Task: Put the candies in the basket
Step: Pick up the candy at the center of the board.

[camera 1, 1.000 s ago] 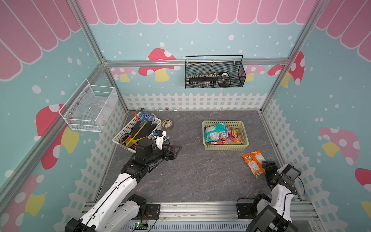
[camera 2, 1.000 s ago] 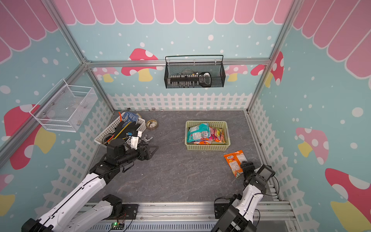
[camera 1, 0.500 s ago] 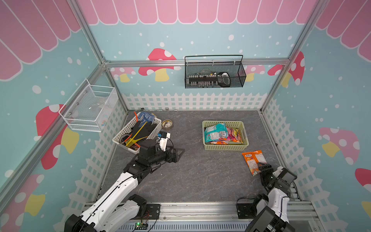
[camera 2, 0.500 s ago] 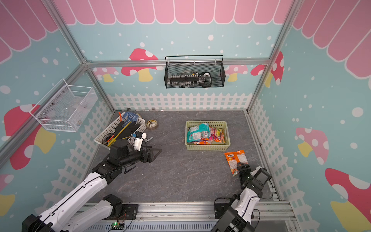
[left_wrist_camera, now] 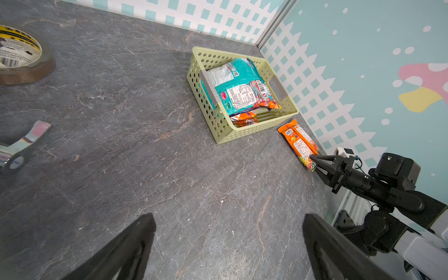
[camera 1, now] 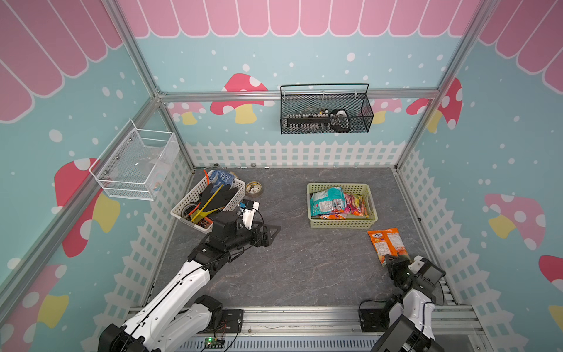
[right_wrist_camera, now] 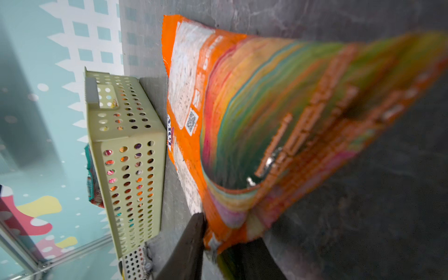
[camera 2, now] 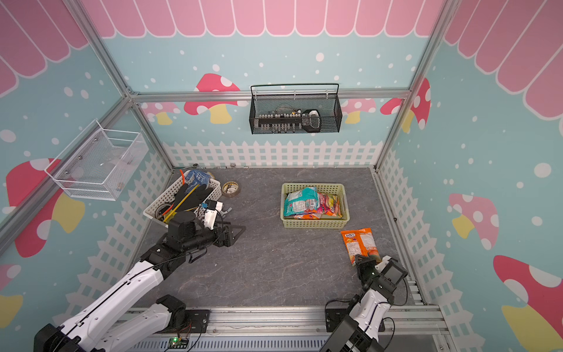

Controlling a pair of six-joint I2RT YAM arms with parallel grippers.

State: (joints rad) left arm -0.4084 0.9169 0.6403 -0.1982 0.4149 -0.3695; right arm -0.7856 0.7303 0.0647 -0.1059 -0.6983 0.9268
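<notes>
Jaws of the right gripper point(right_wrist_camera: 218, 232) stand almost together, pinching the near end of the orange candy bag point(right_wrist_camera: 242, 121); one dark finger lies on each face of the wrapper, which creases between them. Both top views show the same grip at the bag's near end, close to the right wall. The rest of the bag stretches away over the grey table point(camera 1: 304, 268) toward the basket point(camera 1: 341, 224), its far end just beside the basket's near right corner, outside it. Whether the pinched end is off the table I cannot tell.

Inside the basket a teal bag point(camera 1: 327, 199) lies on top of other candy bags, orange and pink-purple, packed under and beside it.

Across the table, the left gripper point(left_wrist_camera: 228, 218) is spread wide with nothing between its fingers, only bare table below. It hangs just beside the white tool basket point(camera 1: 189, 210), near the tape roll point(camera 1: 254, 188), well apart from the candies.
</notes>
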